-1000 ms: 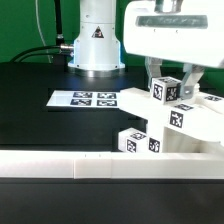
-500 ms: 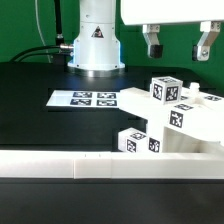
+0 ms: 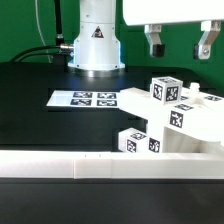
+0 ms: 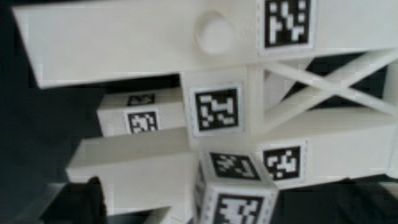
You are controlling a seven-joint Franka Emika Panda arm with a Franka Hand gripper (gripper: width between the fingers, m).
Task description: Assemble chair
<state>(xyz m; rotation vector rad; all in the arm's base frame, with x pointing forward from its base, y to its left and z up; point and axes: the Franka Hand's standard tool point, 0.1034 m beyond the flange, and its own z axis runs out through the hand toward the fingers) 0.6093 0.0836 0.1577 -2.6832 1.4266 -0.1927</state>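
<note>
The partly built chair [image 3: 185, 120] stands at the exterior view's right. It is a stack of white pieces with black-and-white tags. A tagged leg cube [image 3: 166, 90] sits on top, and a lower block [image 3: 140, 142] faces the front. My gripper [image 3: 179, 47] hangs open well above the top cube, with nothing between its fingers [image 3: 155, 45]. The wrist view looks down on the same chair [image 4: 214, 110]: flat panels, a cross-braced side [image 4: 329, 85] and several tags.
The marker board [image 3: 85, 98] lies flat on the black table to the left of the chair. A long white rail [image 3: 90, 165] runs along the front edge. The robot base [image 3: 96, 45] stands behind the board, with cables to its left.
A second ago my gripper was down around the top cube. It has let go, opened and risen straight up. The cube stays on the chair.
</note>
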